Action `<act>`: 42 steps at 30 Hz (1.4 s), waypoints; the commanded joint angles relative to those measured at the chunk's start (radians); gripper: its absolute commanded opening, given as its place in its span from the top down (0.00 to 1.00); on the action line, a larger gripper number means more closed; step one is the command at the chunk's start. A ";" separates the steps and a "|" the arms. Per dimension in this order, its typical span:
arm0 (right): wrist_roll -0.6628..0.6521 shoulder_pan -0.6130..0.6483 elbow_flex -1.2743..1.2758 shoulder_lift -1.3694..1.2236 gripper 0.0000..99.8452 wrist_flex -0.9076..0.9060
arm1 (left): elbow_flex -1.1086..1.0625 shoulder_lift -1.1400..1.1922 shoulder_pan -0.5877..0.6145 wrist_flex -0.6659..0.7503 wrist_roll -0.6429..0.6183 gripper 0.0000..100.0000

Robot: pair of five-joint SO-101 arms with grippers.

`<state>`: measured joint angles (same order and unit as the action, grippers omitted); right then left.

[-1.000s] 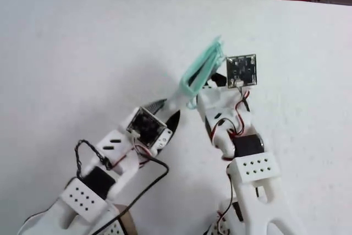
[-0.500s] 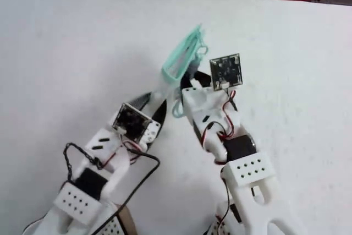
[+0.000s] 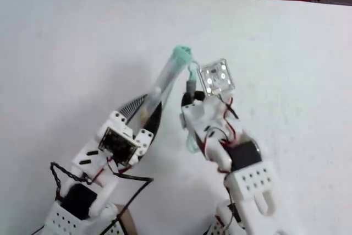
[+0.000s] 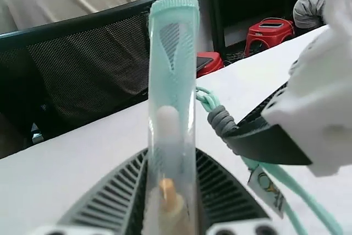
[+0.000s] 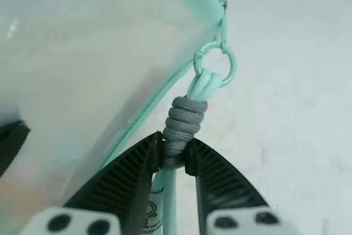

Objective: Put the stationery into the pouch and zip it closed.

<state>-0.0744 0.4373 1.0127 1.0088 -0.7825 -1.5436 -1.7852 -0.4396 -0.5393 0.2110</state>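
**Pouch held between both claws**

The left claw (image 4: 171, 160) is clenched on the mint pouch (image 4: 173, 53), which sticks out edge-on beyond its fingers, above the table (image 3: 66, 53). Just beside it, the right claw (image 5: 173, 155) pinches the pouch's grey cord (image 5: 184, 119).

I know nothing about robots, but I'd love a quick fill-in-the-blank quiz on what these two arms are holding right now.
1. The left jaws are shut on a see-through, green-edged ____.
2. The right jaws pinch a cord wrap coloured ____.
3. That cord hangs from a small green ____ on the pouch.
4. The table beneath is ____.
Missing words: pouch, grey, ring, white.
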 commanded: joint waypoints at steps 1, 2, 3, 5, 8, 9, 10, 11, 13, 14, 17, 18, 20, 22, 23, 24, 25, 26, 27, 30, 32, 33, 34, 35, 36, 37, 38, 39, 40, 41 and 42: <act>-0.058 -0.038 -0.046 0.154 0.98 -0.085 | 0.009 -0.024 0.007 0.041 0.009 0.98; -0.068 -0.067 -0.048 0.194 0.98 -0.101 | 0.009 -0.024 0.007 0.026 0.009 0.98; -0.069 -0.104 -0.048 0.237 0.98 -0.111 | 0.012 -0.024 0.004 0.006 0.009 0.98; -0.069 -0.180 -0.048 0.317 0.98 -0.117 | 0.014 -0.024 -0.004 -0.025 0.009 0.98; -0.095 -0.255 -0.048 0.410 0.98 -0.117 | 0.011 -0.024 -0.051 -0.071 0.009 0.98; -0.095 -0.269 -0.048 0.437 0.98 -0.116 | 0.011 -0.024 -0.074 -0.087 0.009 0.98; -0.095 -0.278 -0.048 0.456 0.98 -0.113 | 0.011 -0.024 -0.099 -0.100 0.009 0.98; -0.095 -0.283 -0.049 0.472 0.98 -0.111 | 0.011 -0.024 -0.119 -0.112 0.009 0.98; -0.095 -0.283 -0.049 0.487 0.98 -0.096 | 0.011 -0.024 -0.148 -0.127 0.009 0.98; -0.095 -0.282 -0.049 0.487 0.98 -0.085 | 0.009 -0.024 -0.156 -0.135 0.008 0.98; -0.107 -0.289 -0.049 0.469 0.98 -0.064 | 0.011 -0.024 -0.156 -0.155 0.008 0.98; -0.135 -0.303 -0.044 0.455 0.98 -0.064 | 0.011 -0.024 -0.153 -0.155 0.008 0.98; -0.180 -0.334 -0.041 0.414 0.98 -0.064 | 0.011 -0.024 -0.153 -0.157 0.008 0.98; -0.186 -0.380 -0.041 0.346 0.97 -0.064 | 0.011 -0.024 -0.159 -0.157 0.008 0.98; -0.186 -0.395 -0.040 0.302 0.96 -0.064 | 0.011 -0.024 -0.159 -0.157 0.008 0.98; -0.184 -0.407 -0.031 0.252 0.94 -0.061 | 0.011 -0.024 -0.159 -0.157 0.008 0.98; -0.173 -0.412 -0.020 0.200 0.91 -0.054 | 0.011 -0.024 -0.159 -0.157 0.008 0.98; -0.133 -0.414 -0.002 0.150 0.88 -0.036 | 0.011 -0.024 -0.159 -0.157 0.008 0.98; -0.074 -0.414 0.025 0.107 0.85 -0.004 | 0.011 -0.024 -0.159 -0.157 0.008 0.98; 0.069 -0.409 0.123 0.024 0.82 0.157 | 0.011 -0.024 -0.154 -0.157 0.008 0.98; 0.066 -0.355 0.196 0.016 0.82 0.280 | 0.011 -0.024 -0.154 -0.157 0.008 0.98; 0.041 -0.321 0.229 0.016 0.82 0.325 | 0.011 -0.024 -0.154 -0.157 0.008 0.98; 0.008 -0.286 0.261 0.010 0.82 0.364 | 0.009 -0.024 -0.154 -0.157 0.008 0.98; -0.029 -0.254 0.290 0.007 0.82 0.397 | 0.009 -0.024 -0.154 -0.157 0.009 0.98; -0.061 -0.228 0.321 0.007 0.82 0.429 | 0.009 -0.024 -0.154 -0.157 0.009 0.98; -0.094 -0.208 0.354 0.007 0.82 0.466 | 0.009 -0.024 -0.154 -0.157 0.009 0.98; -0.120 -0.196 0.387 0.007 0.82 0.504 | 0.009 -0.024 -0.154 -0.157 0.011 0.98; -0.138 -0.191 0.414 0.007 0.82 0.544 | 0.009 -0.024 -0.154 -0.157 0.012 0.98; -0.149 -0.191 0.437 0.012 0.82 0.579 | 0.008 -0.024 -0.154 -0.157 0.012 0.98; -0.152 -0.191 0.457 0.015 0.81 0.610 | 0.008 -0.024 -0.154 -0.157 0.012 0.98; -0.152 -0.189 0.474 0.015 0.81 0.641 | 0.005 -0.024 -0.154 -0.157 0.012 0.98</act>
<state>-0.2033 0.2363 1.4592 1.0180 -0.2317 -1.5390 -1.8052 -0.5777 -0.6912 0.2156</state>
